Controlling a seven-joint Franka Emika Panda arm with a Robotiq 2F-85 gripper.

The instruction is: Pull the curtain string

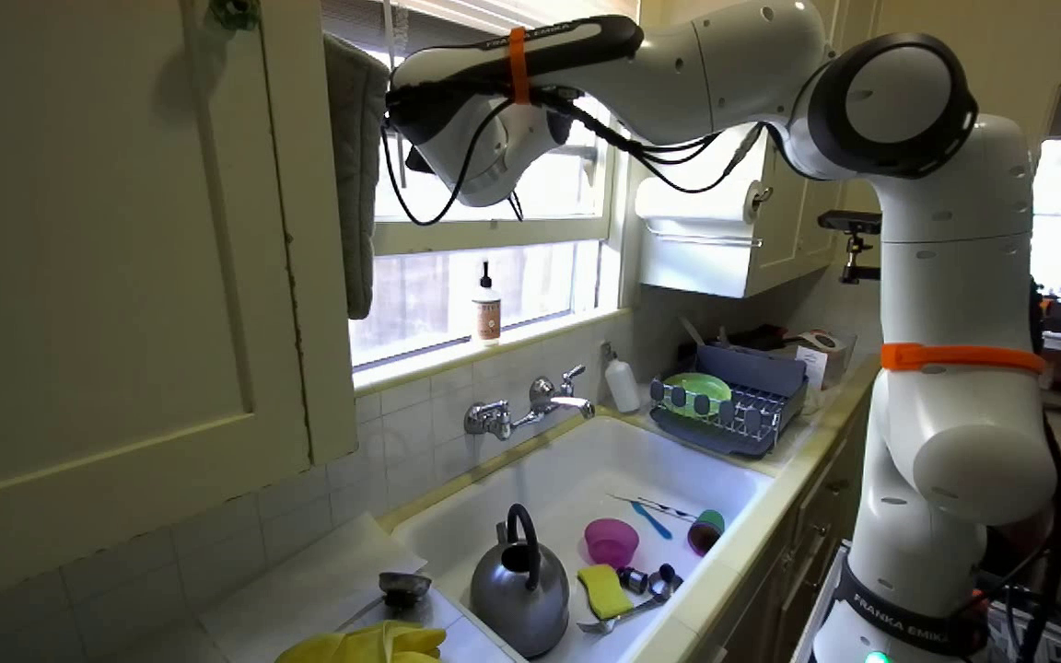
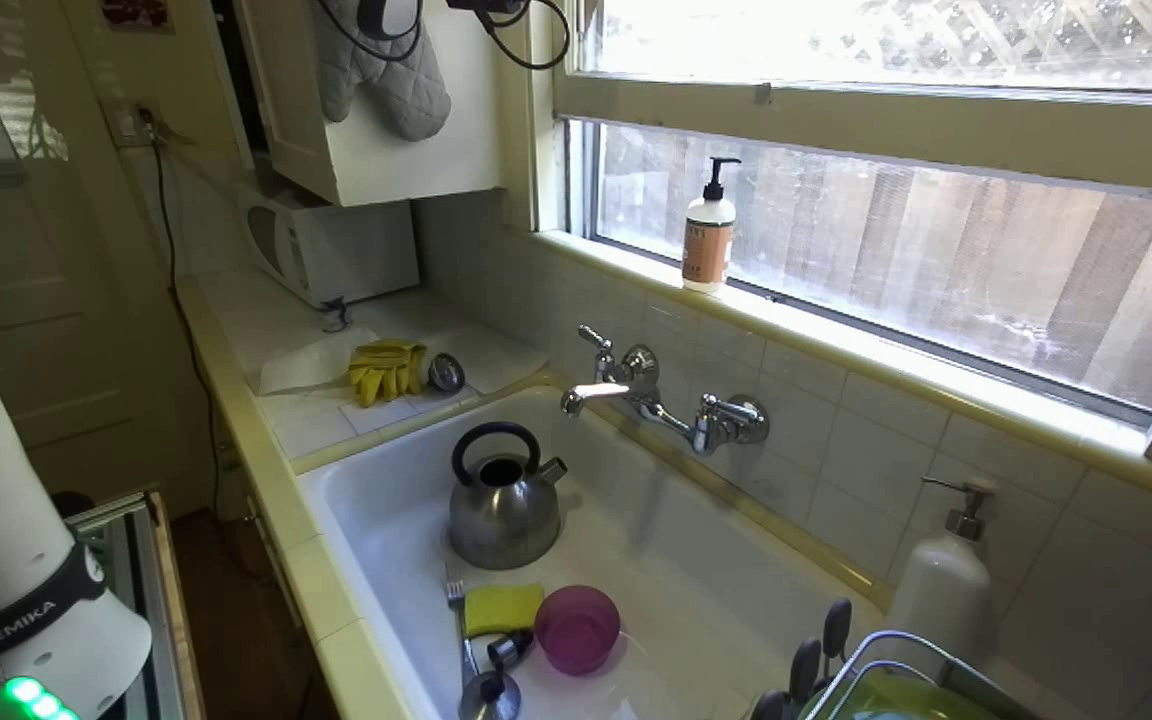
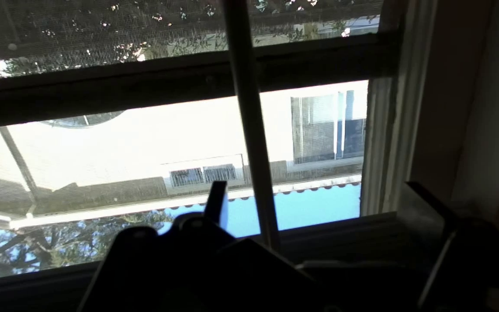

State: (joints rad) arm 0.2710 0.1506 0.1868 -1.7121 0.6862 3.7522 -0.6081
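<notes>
**End effector [image 3: 316,195] spread wide at the kitchen window [image 1: 549,276]**

Its jaws stand well apart. In the wrist view the curtain string [image 3: 254,130], a long dark line before the window, crosses the gap between them, nearer the jaw at the picture's left; how deep it sits against them cannot be told.

The white arm [image 1: 724,78] extends high over the sink [image 2: 726,600]. A quilted grey mitt [image 2: 406,90] hangs on the side of a cabinet [image 2: 476,150], just beside the window; an orange-labelled bottle [image 2: 708,240] stands upright on the sill [image 1: 549,333]. Below runs a tiled wall [image 2: 886,420] with a chrome tap [image 2: 606,392]. The bench [image 2: 311,430] next to the sink bears yellow gloves [image 2: 386,370] and a white appliance [image 2: 366,250].

Inside the sink, a steel kettle [image 2: 504,525] sits upright. Near it lie a yellow sponge [image 2: 503,610], a fork [image 2: 455,592] just beside that, and a magenta bowl [image 2: 576,630]; a blue utensil [image 1: 652,522] and a tilted green cup [image 1: 713,523] are farther along. The grey dish rack [image 1: 761,366], past the sink's end, holds a green dish [image 1: 701,385]; a white dispenser [image 1: 623,382] stands just beside the rack.
</notes>
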